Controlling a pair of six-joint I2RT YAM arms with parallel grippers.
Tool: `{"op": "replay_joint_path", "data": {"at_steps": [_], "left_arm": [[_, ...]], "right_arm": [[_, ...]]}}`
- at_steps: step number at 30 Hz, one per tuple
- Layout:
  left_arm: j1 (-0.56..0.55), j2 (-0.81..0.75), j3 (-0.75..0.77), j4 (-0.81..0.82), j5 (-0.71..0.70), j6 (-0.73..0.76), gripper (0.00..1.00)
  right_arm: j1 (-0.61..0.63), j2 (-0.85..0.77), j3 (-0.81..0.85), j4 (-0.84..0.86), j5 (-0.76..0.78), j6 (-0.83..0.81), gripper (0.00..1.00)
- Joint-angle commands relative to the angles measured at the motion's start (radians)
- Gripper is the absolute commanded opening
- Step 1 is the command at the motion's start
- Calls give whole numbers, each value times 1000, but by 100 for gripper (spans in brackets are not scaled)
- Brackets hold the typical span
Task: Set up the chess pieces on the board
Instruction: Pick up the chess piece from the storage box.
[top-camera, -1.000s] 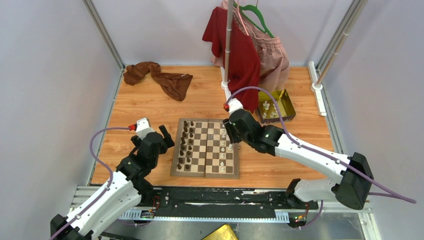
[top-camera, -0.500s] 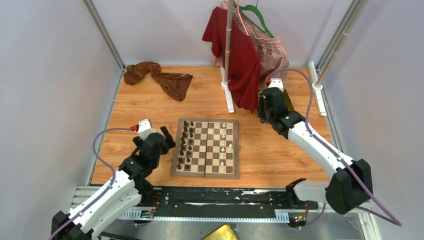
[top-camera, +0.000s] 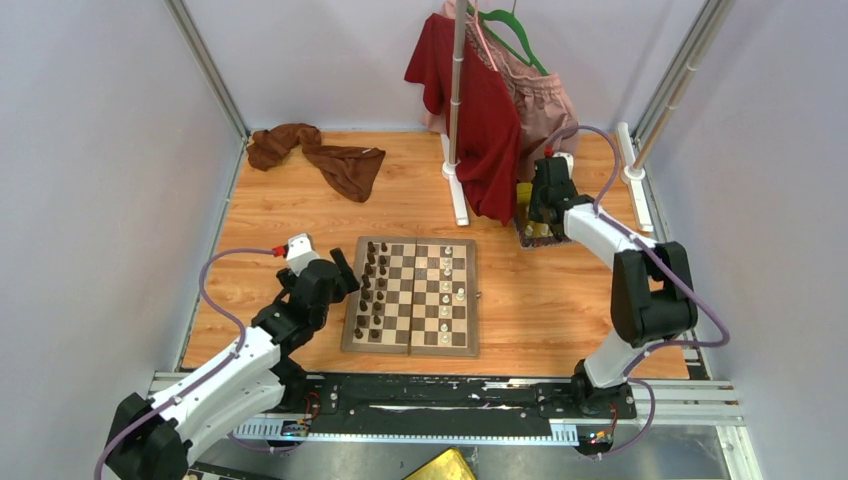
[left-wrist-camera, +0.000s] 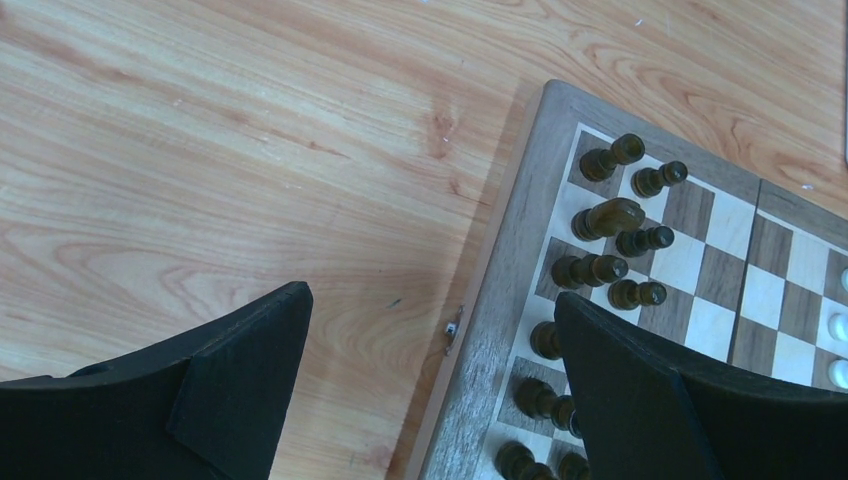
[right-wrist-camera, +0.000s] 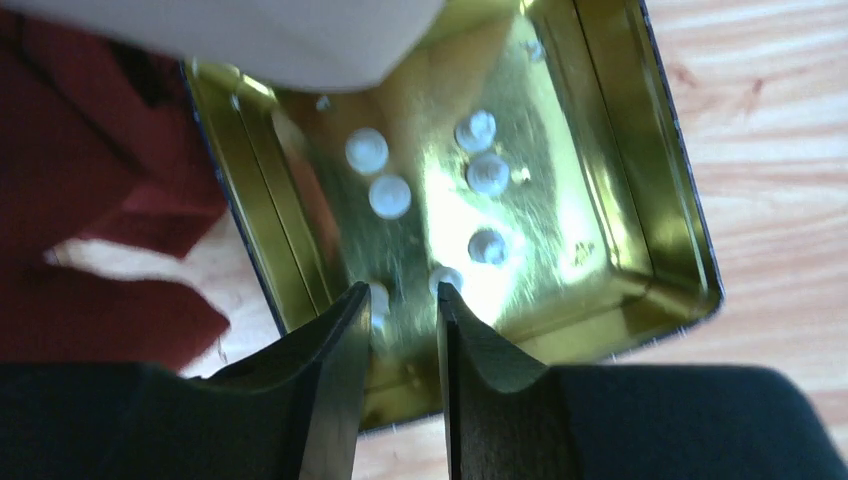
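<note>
Cream-white, round-topped chess pieces (right-wrist-camera: 388, 196) sit in the gold tray (right-wrist-camera: 650, 200) just ahead of the narrowly parted, empty right gripper (right-wrist-camera: 403, 300); dark brown pieces (left-wrist-camera: 600, 270) line the board (left-wrist-camera: 500, 300) beside the wide-spread left gripper (left-wrist-camera: 430, 295).

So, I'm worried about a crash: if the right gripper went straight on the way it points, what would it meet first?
Most likely the gold tray, on its floor between two cream-white pieces close beside the right gripper and its fingers, though depth is unclear.
</note>
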Motion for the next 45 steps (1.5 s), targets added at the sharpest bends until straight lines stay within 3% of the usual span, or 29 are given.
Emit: {"op": "replay_joint_path", "data": {"at_steps": [1, 15, 45], "left_arm": [[6, 63, 29, 89, -1, -18, 100], [6, 255, 113, 150, -2, 11, 100], [7, 216, 107, 141, 3, 7, 100]], "right_arm": [[-32, 82, 102, 46, -33, -5, 35], [-84, 259, 225, 48, -93, -10, 33], [-84, 240, 170, 31, -129, 11, 28]]}}
